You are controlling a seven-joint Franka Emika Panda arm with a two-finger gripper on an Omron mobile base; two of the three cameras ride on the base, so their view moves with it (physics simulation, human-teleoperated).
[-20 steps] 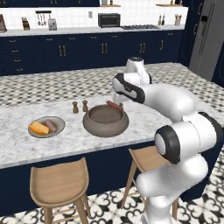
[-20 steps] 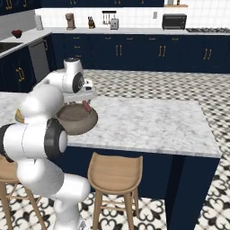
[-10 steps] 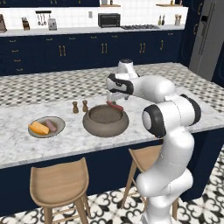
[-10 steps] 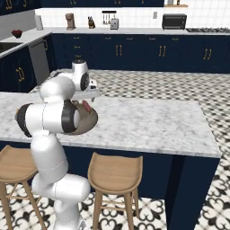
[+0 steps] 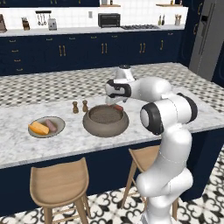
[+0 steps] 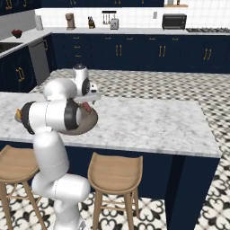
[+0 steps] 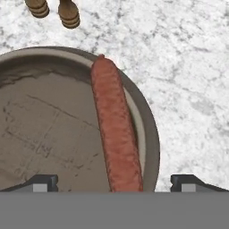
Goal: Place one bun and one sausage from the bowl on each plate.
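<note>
As arm has swung in over bowl (image 7: 147, 134), gripper (image 7: 114, 182) hangs jaws apart above sausage (image 7: 116, 134) at bowl's 3 o'clock wall; grab looks next.

arm folded forward, gripper (image 7: 115, 182) pointing down, jaws wide.

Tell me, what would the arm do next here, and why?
Probably lower straight down and close on the sausage. The gripper hangs open right over it, with the sausage lying against the bowl's inner wall between the fingertips. One plate already holds a bun and a sausage, so this one seems meant for that same plate.
</note>
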